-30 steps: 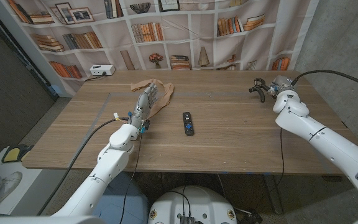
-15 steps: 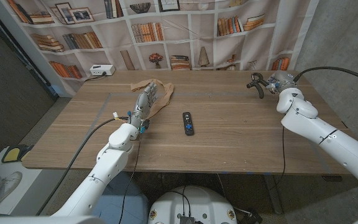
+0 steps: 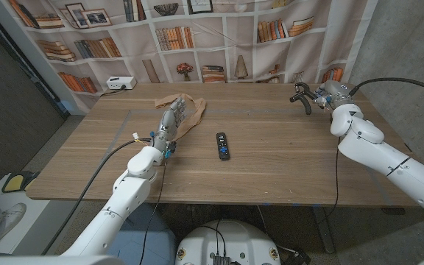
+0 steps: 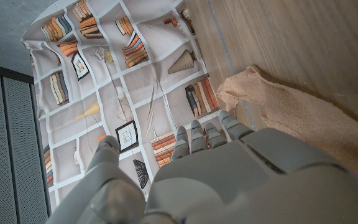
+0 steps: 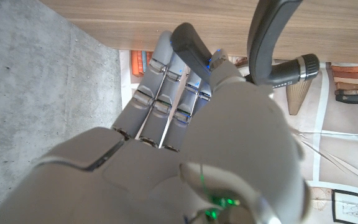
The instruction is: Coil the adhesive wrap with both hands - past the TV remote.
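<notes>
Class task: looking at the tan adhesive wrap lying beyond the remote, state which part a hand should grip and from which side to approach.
Probably the loose end of the adhesive wrap nearest the table's back edge, approached from above: it lies limp and crumpled, with the left hand already over its near part.

Adhesive wrap [image 3: 188,112] lies far-left on the table [image 3: 271,158], left hand [image 3: 172,116] over it, TV remote [image 3: 222,146] centre, right hand [image 3: 316,96] far-right.

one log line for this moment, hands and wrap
left hand: over tan wrap | right hand: raised, far right, holding a black curved object | tv remote: mid-table, untouched
</notes>
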`<state>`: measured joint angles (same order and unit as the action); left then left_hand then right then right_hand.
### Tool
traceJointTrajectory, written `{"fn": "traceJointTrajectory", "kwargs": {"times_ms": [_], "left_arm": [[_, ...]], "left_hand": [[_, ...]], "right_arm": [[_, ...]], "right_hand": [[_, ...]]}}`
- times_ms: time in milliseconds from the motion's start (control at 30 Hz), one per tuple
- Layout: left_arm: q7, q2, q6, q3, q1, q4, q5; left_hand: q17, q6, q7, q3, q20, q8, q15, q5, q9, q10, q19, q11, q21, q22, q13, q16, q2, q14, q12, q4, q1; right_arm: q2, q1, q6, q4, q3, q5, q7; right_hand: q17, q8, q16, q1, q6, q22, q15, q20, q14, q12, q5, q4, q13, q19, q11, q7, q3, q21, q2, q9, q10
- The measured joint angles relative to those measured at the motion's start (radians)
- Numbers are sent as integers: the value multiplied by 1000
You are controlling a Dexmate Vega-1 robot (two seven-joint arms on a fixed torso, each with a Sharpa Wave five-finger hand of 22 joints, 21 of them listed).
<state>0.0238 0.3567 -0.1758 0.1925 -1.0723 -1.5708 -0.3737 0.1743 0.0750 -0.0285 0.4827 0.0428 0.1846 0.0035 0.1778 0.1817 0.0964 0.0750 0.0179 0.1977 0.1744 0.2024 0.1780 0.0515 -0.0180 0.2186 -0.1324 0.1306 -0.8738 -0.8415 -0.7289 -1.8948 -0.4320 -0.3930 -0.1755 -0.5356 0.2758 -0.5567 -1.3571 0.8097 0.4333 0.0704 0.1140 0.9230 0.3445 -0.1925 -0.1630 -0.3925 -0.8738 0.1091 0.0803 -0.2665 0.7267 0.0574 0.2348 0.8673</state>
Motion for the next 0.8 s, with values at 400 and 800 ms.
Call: {"fn": "traceJointTrajectory", "kwargs": {"times_ms": [400, 800], "left_arm": [[1, 13, 10, -6, -14, -25, -10], [3, 37, 36, -13, -27, -67, -15]], "left_hand": [[0, 0, 0, 0, 0, 0, 0, 0, 0, 0, 0, 0, 0, 0, 0, 0, 0, 0, 0, 0, 0], [0, 0, 0, 0, 0, 0, 0, 0, 0, 0, 0, 0, 0, 0, 0, 0, 0, 0, 0, 0, 0]], "right_arm": [[-39, -52, 41, -65, 42, 27, -8], [-70, -102, 79, -119, 76, 51, -17]], "right_hand": [[-9, -3, 4, 0, 5, 5, 0, -3, 0, 8, 0, 0, -12, 7, 2, -2, 0, 17, 0, 5, -5], [-19, -4, 5, 0, 5, 7, 0, -3, 0, 8, 1, 0, -26, 18, -2, -2, 0, 32, 0, 5, -9]]}}
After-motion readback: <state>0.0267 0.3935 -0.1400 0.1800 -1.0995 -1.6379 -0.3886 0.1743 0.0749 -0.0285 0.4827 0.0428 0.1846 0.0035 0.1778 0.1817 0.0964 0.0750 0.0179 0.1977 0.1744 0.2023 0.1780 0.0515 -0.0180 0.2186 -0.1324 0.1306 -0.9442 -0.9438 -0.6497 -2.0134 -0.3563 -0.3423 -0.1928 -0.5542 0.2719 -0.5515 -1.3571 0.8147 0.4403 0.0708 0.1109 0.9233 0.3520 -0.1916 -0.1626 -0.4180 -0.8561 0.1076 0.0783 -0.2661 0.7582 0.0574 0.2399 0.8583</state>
